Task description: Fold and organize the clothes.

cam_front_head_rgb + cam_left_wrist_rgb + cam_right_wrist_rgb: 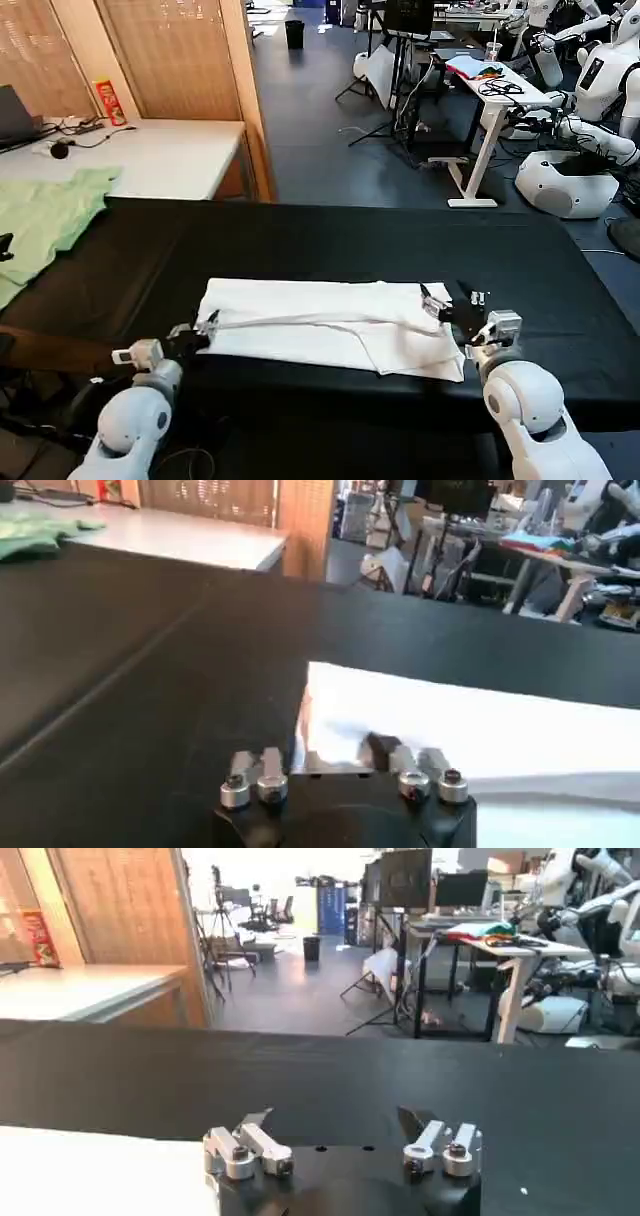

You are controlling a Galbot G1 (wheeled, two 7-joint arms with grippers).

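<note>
**Fold may slip at the near edge**

The white T-shirt point(330, 325) lies folded into a long band on the black table point(300, 240), plain side up. The left gripper point(200, 330) is closing on its left end; the right gripper point(448, 312) stands wide at the right end. A loose pinch could drag layers apart

T-shirt point(330, 325), centre of the head frame: plain white, no print showing. Table point(300, 245) beneath it: black. Garment point(45, 220), left edge of frame: light green. Second table point(150, 155), upper left: white top, with a red-and-yellow packet point(108, 101) standing on it. Wall panels point(175, 55), upper left: light brown wood. Arm shells, lower corners: white; left gripper point(205, 325) and right gripper point(440, 305): black with silver fittings.
</note>
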